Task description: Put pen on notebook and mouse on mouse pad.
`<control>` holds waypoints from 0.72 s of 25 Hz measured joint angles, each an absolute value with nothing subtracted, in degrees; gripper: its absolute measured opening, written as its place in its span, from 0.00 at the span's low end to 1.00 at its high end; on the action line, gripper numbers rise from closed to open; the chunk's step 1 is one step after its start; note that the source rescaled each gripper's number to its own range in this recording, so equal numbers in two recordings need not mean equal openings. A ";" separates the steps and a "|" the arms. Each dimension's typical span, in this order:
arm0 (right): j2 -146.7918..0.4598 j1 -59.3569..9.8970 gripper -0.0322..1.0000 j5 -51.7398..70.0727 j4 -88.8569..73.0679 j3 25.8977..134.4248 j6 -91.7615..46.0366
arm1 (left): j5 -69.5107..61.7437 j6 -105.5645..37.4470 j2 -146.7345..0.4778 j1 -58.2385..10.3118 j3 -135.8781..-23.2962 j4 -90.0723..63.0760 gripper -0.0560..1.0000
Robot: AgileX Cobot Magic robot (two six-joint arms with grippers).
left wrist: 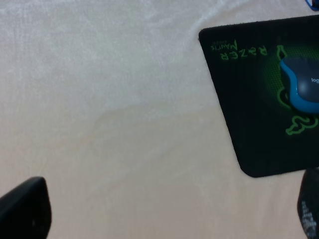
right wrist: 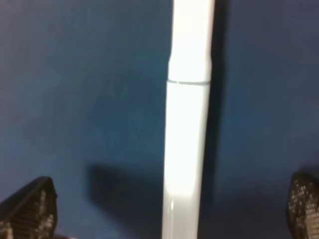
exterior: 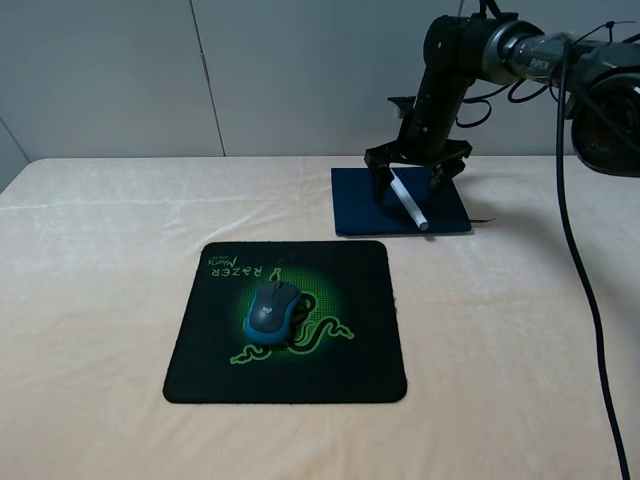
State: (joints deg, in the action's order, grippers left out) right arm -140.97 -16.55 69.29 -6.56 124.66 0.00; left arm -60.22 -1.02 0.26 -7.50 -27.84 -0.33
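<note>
Pen between the spread right tool fingers

The right tool [exterior: 418, 178] hangs released over the notebook [exterior: 352, 205]; the pen [right wrist: 187, 149] lies flat beneath it, midway between its fingers. The mouse [exterior: 272, 310] sits on the pad [exterior: 215, 370], well apart.

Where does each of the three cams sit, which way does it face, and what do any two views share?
Exterior high: above the table front, looking down and across at mouse pad, mouse, notebook, pen; right gripper and its arm show.
Left wrist: looks down at cloth and pad corner; left gripper fingertips only.
Right wrist: close above pen on notebook; fingertips only.
Shared: exterior and left wrist both show mouse on pad.
</note>
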 joint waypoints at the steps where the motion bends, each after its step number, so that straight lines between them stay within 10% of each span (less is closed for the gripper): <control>1: -140.38 -16.55 1.00 69.29 -6.56 124.66 0.00 | -60.22 -1.02 0.26 -7.50 -27.84 -0.33 1.00; 18: -124.58 -16.55 1.00 69.54 -6.50 124.57 0.00 | -60.22 -1.02 0.26 -7.50 -27.84 -0.33 1.00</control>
State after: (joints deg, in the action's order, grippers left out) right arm -124.58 -16.55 69.54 -6.50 124.57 0.00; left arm -60.22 -1.02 0.26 -7.50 -27.84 -0.33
